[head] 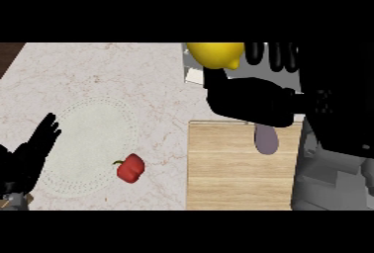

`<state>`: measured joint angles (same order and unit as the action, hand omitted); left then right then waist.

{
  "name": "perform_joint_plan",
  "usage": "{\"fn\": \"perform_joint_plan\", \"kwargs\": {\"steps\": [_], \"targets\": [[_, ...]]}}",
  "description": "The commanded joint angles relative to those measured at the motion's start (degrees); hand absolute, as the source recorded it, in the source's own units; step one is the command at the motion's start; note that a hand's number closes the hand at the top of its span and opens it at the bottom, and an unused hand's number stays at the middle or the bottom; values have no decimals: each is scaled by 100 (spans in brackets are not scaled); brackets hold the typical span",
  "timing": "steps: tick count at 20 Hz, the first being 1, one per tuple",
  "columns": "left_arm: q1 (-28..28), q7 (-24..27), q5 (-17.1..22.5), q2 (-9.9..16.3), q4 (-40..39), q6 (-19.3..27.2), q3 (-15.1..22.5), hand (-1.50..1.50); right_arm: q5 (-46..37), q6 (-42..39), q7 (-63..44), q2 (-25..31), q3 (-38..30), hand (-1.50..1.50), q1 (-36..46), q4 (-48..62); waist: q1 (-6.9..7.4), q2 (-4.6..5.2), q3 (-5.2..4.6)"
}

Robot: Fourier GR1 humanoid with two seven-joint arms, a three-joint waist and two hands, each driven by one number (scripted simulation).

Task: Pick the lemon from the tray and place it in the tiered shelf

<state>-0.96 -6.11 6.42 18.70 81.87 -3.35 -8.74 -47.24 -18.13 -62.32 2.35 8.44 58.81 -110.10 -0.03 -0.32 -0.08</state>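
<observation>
The lemon (214, 54) sits at the top of the head view, raised well clear of the pale round tray (87, 148) at the left, and appears to be carried by the right robot hand (252, 99). That robot hand is a large dark mass directly below and against the fruit, its fingers apparently closed round the lemon's underside, though the contact itself is hidden in shadow. The fruit is judged to be held high so that it can pass over to the tiered shelf; the shelf cannot be identified with certainty. A red pepper (131, 168) lies at the tray's right edge, untouched. A wooden board (234, 173) lies on the desk (110, 74) below the right forearm, with a purplish oval object (266, 139) on it, too indistinct to name. The left robot hand (33, 150) rests at the left edge, fingers straight and released, holding nothing.
</observation>
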Motion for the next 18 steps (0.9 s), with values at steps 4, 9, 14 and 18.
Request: {"fn": "perform_joint_plan", "kwargs": {"steps": [4,9,14,18], "targets": [[-66,237,-48,14,-256,-82,-71,0,-261,-866,-416,606,-529,150,873,900,3,17,-4],[-129,-38,-44,-78,148,-15,15,0,-203,-1375,-496,680,-723,150,1196,1062,3,-13,5],[394,56,-265,-189,-315,145,95,0,-529,-1018,51,803,-888,150,1568,2140,-5,36,-1],[211,-154,-46,-56,-80,-71,-53,0,-850,-646,585,1072,-995,150,1372,2620,47,38,4]]}}
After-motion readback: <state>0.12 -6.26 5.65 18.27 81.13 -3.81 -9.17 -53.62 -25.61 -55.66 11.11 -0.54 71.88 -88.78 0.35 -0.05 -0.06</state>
